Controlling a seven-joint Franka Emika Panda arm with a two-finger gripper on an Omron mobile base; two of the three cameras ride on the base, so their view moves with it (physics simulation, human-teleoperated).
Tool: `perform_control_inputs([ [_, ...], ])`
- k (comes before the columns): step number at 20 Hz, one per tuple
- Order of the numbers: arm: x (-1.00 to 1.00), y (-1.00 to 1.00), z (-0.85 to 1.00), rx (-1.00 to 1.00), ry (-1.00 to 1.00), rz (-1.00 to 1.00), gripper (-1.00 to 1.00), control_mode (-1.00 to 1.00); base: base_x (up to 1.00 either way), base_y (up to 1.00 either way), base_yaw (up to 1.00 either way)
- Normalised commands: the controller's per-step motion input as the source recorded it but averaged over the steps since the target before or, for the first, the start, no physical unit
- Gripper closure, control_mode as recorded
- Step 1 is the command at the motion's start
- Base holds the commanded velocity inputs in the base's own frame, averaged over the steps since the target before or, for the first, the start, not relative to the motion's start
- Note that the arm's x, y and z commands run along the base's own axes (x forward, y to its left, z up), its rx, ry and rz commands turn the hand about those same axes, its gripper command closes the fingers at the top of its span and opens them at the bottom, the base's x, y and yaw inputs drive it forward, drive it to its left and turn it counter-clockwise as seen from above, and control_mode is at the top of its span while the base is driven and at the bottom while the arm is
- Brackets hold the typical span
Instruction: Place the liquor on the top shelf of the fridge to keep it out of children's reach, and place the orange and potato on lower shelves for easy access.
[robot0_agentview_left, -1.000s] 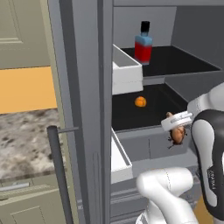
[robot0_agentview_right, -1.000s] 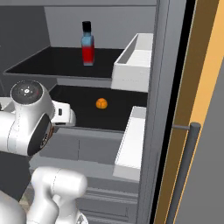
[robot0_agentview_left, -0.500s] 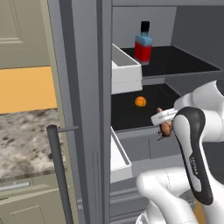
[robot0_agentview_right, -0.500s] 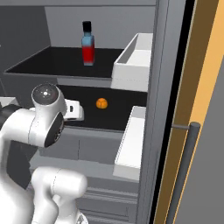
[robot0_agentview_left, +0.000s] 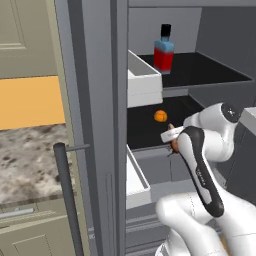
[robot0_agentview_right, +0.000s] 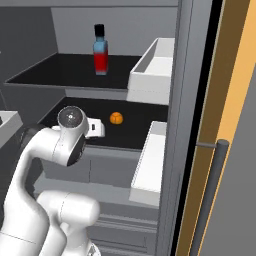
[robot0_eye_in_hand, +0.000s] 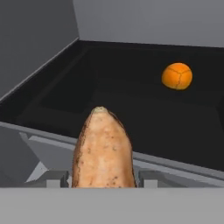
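Note:
The liquor (robot0_agentview_left: 164, 50) (robot0_agentview_right: 100, 50) stands upright on the top shelf (robot0_agentview_left: 212, 70) (robot0_agentview_right: 47, 74) of the open fridge (robot0_agentview_left: 95, 125). One shelf down, the orange (robot0_agentview_left: 160, 116) (robot0_agentview_right: 116, 118) (robot0_eye_in_hand: 176, 75) rests on the dark lower shelf (robot0_agentview_left: 142, 134) (robot0_agentview_right: 137, 134) (robot0_eye_in_hand: 109, 96). My gripper (robot0_agentview_left: 172, 139) (robot0_eye_in_hand: 103, 180) is shut on the potato (robot0_agentview_left: 174, 145) (robot0_eye_in_hand: 103, 148), whose tip points into the shelf. It hovers at that shelf's front edge, apart from the orange. In the right base view my hand (robot0_agentview_right: 95, 129) sits just left of the orange, mostly hidden behind the arm.
White door bins (robot0_agentview_left: 142, 82) (robot0_agentview_right: 152, 65) hang on the open door, a lower one (robot0_agentview_left: 135, 180) (robot0_agentview_right: 150, 170) close to my arm. The door's bar handle (robot0_agentview_left: 67, 200) (robot0_agentview_right: 207, 200) stands in front. A grey drawer front (robot0_agentview_right: 100, 165) lies under the lower shelf.
My hand has carried the potato leftward and inward, from outside the fridge opening to the front edge of the lower shelf. The liquor and orange have stayed put.

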Motion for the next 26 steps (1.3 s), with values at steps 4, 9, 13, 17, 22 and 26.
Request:
perform_control_inputs([
  [4,0.78,-0.11,-0.2,0.0,0.0,0.0,1.0,-1.0,0.0,0.0,0.0],
  [9,0.75,-0.14,-0.15,0.0,0.0,0.0,1.0,-1.0,0.0,0.0,0.0],
  [13,0.72,-0.05,-0.14,0.0,0.0,0.0,1.0,-1.0,0.0,0.0,0.0],
  [17,0.67,0.0,-0.16,0.0,0.0,0.0,1.0,-1.0,0.0,0.0,0.0],
  [22,0.58,0.0,-0.18,0.0,-0.03,0.0,1.0,-1.0,0.0,0.0,0.0],
  [26,0.42,0.0,-0.15,0.0,-0.1,0.0,-1.0,-1.0,0.0,0.0,0.0],
])
